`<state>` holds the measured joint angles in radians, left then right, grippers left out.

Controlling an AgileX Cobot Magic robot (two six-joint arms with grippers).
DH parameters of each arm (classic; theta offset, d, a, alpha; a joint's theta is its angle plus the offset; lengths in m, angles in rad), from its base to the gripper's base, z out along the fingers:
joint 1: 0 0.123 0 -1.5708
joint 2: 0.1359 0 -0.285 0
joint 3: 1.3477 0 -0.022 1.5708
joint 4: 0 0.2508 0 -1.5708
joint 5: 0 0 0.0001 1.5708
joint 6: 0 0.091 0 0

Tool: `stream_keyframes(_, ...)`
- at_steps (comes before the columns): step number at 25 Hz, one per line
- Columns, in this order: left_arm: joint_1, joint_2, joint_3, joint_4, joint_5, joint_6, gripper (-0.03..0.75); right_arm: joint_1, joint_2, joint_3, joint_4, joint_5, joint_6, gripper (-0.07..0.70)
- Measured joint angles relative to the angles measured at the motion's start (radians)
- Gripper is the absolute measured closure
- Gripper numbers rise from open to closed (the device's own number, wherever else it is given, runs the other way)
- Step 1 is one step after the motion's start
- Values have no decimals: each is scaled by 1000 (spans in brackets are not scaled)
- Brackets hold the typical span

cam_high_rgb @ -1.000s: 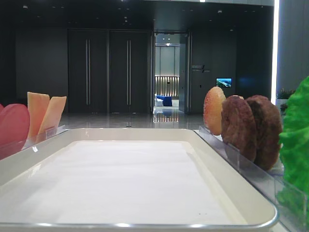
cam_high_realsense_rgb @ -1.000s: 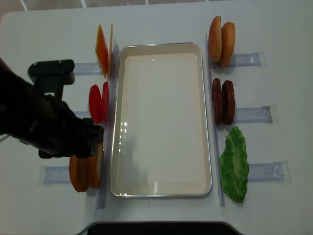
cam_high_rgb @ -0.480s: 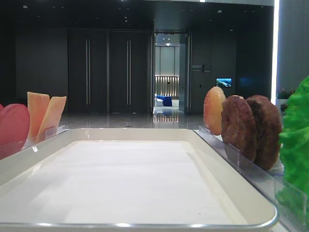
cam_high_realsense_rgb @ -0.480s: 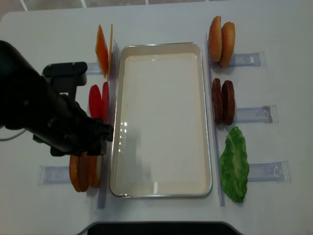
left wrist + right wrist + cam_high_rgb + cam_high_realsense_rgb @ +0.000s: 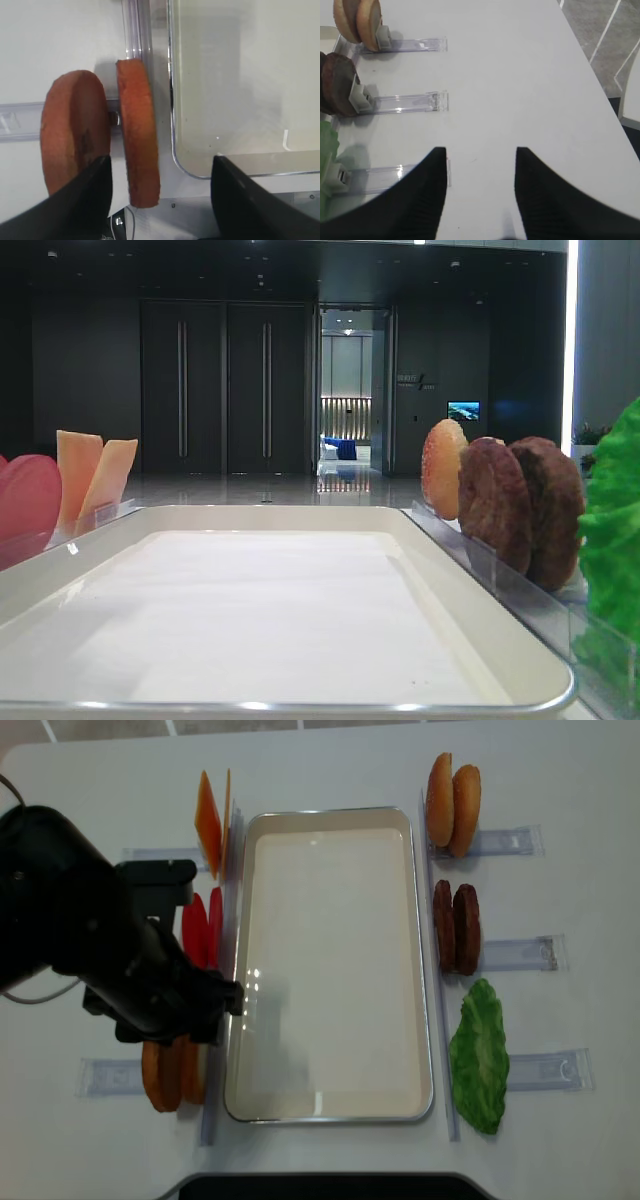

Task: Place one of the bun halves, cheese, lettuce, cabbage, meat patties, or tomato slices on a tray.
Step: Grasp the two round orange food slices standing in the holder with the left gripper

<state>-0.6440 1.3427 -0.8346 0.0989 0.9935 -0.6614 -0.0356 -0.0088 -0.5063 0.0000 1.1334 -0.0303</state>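
The white tray lies bare in the middle. Left of it, two bun halves stand on edge in a clear holder. My left gripper is open, and the half nearer the tray stands between its fingers without touching them. My left arm hangs over that side. Tomato slices and cheese stand farther up. More bun halves, meat patties and lettuce line the right side. My right gripper is open over bare table.
Clear plastic holders stick out toward the table's right edge; similar ones run along the left. The low exterior view shows the tray rim close in front, with a dark hall behind.
My left arm has moved right toward the tray's left rim, so it now covers more of the bun halves and the tomato slices. Nothing else has moved.
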Motion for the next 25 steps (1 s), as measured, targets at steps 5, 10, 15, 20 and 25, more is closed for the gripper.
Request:
stream_keyframes(5,0,21,0,25,4,-3,242,0,0,0,0,0,0,323)
stream_keyframes(10,0,54,0,33,4,-5,242,0,0,0,0,0,0,323)
stream_keyframes(15,0,83,0,43,-7,-5,242,0,0,0,0,0,0,323)
stream_keyframes(20,0,99,0,46,-13,-5,242,0,0,0,0,0,0,323)
stream_keyframes(25,0,108,0,54,-16,-5,242,0,0,0,0,0,0,323)
